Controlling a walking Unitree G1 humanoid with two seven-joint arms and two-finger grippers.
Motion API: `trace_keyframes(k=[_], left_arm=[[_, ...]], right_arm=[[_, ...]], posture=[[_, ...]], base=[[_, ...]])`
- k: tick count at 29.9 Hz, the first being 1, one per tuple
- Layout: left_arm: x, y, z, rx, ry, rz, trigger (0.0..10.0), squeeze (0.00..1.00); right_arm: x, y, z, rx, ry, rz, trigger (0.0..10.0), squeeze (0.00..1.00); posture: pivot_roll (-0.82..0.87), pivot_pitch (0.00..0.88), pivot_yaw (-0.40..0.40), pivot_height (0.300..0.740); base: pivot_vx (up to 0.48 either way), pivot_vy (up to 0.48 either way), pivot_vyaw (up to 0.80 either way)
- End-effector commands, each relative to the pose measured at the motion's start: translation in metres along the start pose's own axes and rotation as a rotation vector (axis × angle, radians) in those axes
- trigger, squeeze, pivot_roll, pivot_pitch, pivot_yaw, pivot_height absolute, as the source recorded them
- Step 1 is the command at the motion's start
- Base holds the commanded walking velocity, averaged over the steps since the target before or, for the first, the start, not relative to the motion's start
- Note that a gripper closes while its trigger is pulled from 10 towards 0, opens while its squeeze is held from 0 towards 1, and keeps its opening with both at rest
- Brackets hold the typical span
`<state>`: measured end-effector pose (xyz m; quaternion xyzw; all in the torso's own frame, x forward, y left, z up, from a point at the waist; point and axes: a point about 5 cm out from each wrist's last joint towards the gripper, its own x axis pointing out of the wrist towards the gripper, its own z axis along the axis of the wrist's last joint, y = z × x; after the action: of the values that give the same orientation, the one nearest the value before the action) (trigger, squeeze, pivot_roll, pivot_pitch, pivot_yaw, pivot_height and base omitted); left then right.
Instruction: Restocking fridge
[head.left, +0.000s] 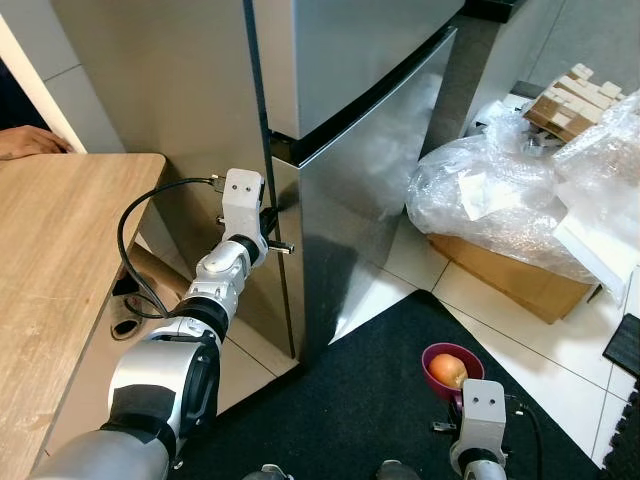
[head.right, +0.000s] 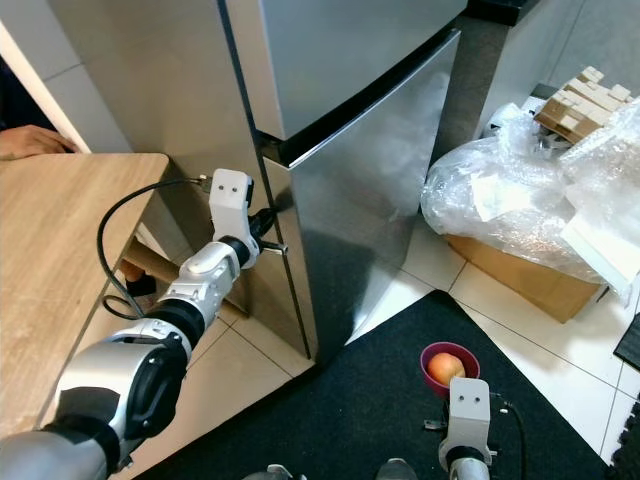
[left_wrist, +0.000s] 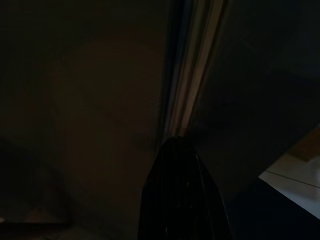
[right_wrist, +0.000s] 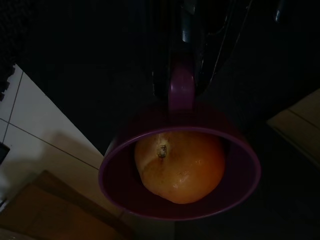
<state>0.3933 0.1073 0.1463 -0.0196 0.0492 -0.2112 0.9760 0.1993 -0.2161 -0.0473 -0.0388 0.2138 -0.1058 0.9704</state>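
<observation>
Left eye view: the tall stainless-steel fridge (head.left: 370, 150) stands at twelve o'clock with both doors closed, the seam between the upper and lower door running across its front. The left gripper (head.left: 283, 246) is stretched out to the left edge of the lower door, just under that seam, its black fingers pointing toward one o'clock and lying against the door's vertical edge. In the left wrist view the fingers (left_wrist: 181, 195) look pressed together into one dark tip aimed at the bright upright gap, though the picture is very dark. The door edge runs up and down, so its long axis is vertical, straight ahead of that tip; the coming pull seems to turn on getting the fingers behind this edge. The left arm is plainly the nearer one to the fridge. Down at five o'clock the right gripper (head.left: 455, 398) is clamped on the handle of a small purple plastic cup (head.left: 452, 368) holding an orange-red round fruit (head.left: 448, 370), held low over the black floor mat (head.left: 360, 400), well apart from the fridge. A light wooden table (head.left: 60, 270) sits at nine o'clock, with a person's hand (head.left: 30, 142) at its far edge. No brand, label or writing can be read anywhere.
</observation>
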Motion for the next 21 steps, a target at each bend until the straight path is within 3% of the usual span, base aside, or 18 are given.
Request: trace_keyframes(k=[1,11,21], left_arm=[[0.006,-0.023,-0.004,0.006,0.028,-0.119,10.0,0.00],[0.005,-0.024,-0.008,0.014,0.044,-0.106,10.0,0.00],[0.009,-0.033,-0.003,0.072,0.051,-0.159,10.0,0.00]], right_arm=[[-0.003,-0.003,-0.003,0.011,-0.004,-0.020,10.0,0.00],[-0.004,-0.004,-0.004,0.008,-0.004,-0.016,10.0,0.00],[-0.008,-0.006,-0.007,0.014,-0.008,-0.028,10.0,0.00]], posture=[[-0.17,0.157,0.046,0.731],[-0.17,0.168,0.042,0.731],[-0.17,0.206,0.062,0.731]], base=[[0.000,0.000,0.00],[0.000,0.000,0.00],[0.000,0.000,0.00]])
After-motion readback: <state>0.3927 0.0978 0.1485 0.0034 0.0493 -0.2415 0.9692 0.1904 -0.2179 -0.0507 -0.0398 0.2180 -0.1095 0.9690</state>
